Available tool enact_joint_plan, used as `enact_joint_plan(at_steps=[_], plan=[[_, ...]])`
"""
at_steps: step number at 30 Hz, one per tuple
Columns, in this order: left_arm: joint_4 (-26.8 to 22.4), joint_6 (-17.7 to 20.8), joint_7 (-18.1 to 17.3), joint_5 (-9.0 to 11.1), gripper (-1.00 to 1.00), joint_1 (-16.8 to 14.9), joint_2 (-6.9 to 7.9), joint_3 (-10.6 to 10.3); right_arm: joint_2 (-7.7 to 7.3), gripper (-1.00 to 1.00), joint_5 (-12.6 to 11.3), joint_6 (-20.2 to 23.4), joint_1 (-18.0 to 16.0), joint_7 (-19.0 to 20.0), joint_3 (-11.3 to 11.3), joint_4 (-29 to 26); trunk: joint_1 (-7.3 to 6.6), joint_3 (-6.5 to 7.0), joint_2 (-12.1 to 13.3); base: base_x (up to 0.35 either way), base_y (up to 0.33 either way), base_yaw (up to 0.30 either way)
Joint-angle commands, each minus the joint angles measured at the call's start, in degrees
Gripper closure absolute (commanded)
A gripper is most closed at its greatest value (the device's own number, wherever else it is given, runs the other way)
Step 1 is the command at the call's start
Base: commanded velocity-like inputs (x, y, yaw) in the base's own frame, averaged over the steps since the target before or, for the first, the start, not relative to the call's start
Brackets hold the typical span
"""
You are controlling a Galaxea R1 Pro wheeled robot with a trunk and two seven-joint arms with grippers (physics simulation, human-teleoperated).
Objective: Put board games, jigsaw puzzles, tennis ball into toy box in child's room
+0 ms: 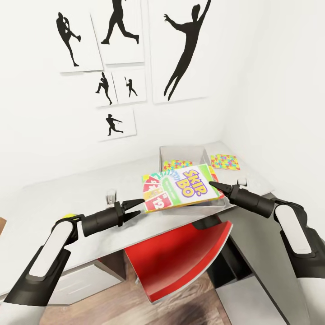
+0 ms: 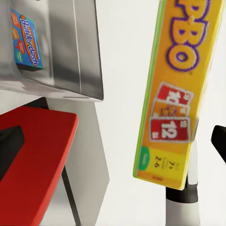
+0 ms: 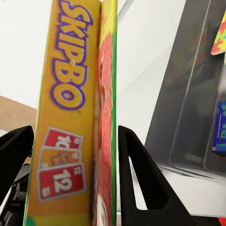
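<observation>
Head view, from near to far: a red chair sits under the grey bench. Above the near edge of the bench, the right pincer holds the Skip-Bo box in the air. In the right wrist view its two black fingers sit on both sides of the box, squeezing it. The left pincer points at the other end of the box, close to its edge. Its tips look a little apart and hold nothing. A bit of the yellow-green tennis ball peeks out behind the left arm.

Just past the box is the grey toy box, with one jigsaw puzzle and a blue game box inside. Another jigsaw puzzle lies on the bench beside it.

I think the job now is dropping Skip-Bo in. Next, the box has to go forward over the toy box, then the right pincer lets go.
</observation>
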Motion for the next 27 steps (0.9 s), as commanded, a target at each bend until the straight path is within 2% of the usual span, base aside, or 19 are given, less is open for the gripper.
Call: enact_joint_plan(at_steps=[1, 12, 21, 27], plan=[[0.01, 0.06, -0.61, -0.56, -1.00, -0.05, 0.12, -0.05, 0.00, 1.00, 0.19, 0.29, -0.07, 0.31, -0.05, 0.00, 0.03, -0.09, -0.10, 0.000, 0.000, 0.000], [0.01, 0.06, -0.67, -0.55, -1.00, -0.05, 0.38, -0.12, 0.00, 1.00, 0.19, 0.29, -0.05, 0.38, 0.31, 0.00, 0.03, -0.09, -0.10, 0.000, 0.000, 0.000], [0.01, 0.06, -0.68, -0.55, -1.00, -0.05, 0.44, -0.18, 0.00, 1.00, 0.19, 0.29, -0.04, 0.40, 2.76, 0.00, 0.03, -0.09, -0.10, 0.000, 0.000, 0.000], [0.01, 0.06, -0.68, -0.55, -1.00, -0.05, 0.44, -0.14, 0.00, 1.00, 0.08, 0.29, -0.06, 0.46, 3.51, 0.00, 0.03, -0.09, -0.10, 0.000, 0.000, 0.000]])
